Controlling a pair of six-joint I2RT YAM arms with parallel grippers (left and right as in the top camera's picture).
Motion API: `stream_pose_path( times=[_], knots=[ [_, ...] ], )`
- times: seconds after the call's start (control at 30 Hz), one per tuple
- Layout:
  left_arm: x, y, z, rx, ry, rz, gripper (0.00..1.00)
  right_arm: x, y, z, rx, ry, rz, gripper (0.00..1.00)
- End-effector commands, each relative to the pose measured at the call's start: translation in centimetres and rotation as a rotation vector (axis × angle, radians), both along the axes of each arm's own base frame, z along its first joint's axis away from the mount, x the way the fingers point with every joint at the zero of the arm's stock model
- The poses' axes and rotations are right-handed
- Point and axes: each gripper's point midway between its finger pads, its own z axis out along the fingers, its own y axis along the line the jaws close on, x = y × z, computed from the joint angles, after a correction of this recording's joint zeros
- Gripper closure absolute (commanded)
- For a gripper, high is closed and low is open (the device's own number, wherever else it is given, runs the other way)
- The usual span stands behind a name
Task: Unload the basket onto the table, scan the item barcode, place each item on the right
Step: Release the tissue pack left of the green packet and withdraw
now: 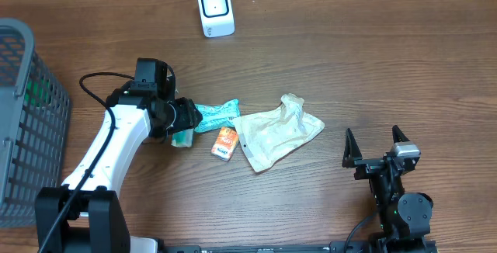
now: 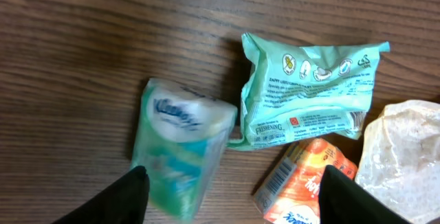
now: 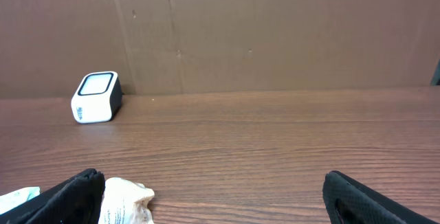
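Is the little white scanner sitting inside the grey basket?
No, the white scanner stands on the wooden table, apart from the grey basket.

I have the overhead camera looking straight down on the whole wooden table (image 1: pixel 388 67) from high up. My left wrist camera faces down too, but very near the tabletop. My right wrist camera sits low and looks level across the table toward the cardboard wall (image 3: pixel 275 31). Overhead and right wrist share the white scanner (image 1: pixel 215 9); overhead and left wrist share the mint-green packet (image 2: pixel 309 93).

Scanner (image 1: pixel 214 8) at back, basket (image 1: pixel 31 136) far left, wipes pack (image 1: pixel 216 115) centre — seemingly touching bag (image 1: pixel 276 133).
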Motion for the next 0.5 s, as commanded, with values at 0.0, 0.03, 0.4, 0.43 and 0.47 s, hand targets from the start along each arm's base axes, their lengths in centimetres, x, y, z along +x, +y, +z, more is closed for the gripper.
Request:
stream_pose_path(
  times=[0.0,0.03,0.4,0.43,0.47],
  knots=[
    [0.3,-0.6,0.9,-0.023,-0.008,-0.015,0.35,0.0,-0.2,-0.2,-0.002,-0.001,-0.012,0.00],
    [0.5,-0.6,1.5,-0.022,-0.017,-0.018,0.35,0.0,-0.2,-0.2,-0.002,-0.001,-0.012,0.00],
    [4.0,1.6,19.2,0.111,-0.362,-0.119,0.01,0.0,-0.2,-0.2,-0.002,-0.001,-0.012,0.00],
    [4.0,2.2,21.0,0.122,-0.393,-0.121,0.01,0.0,-0.2,-0.2,-0.002,-0.001,-0.012,0.00],
    [4.0,2.9,22.8,0.133,-0.424,-0.123,0.00,0.0,-0.2,-0.2,-0.002,-0.001,-0.012,0.00]
  ],
)
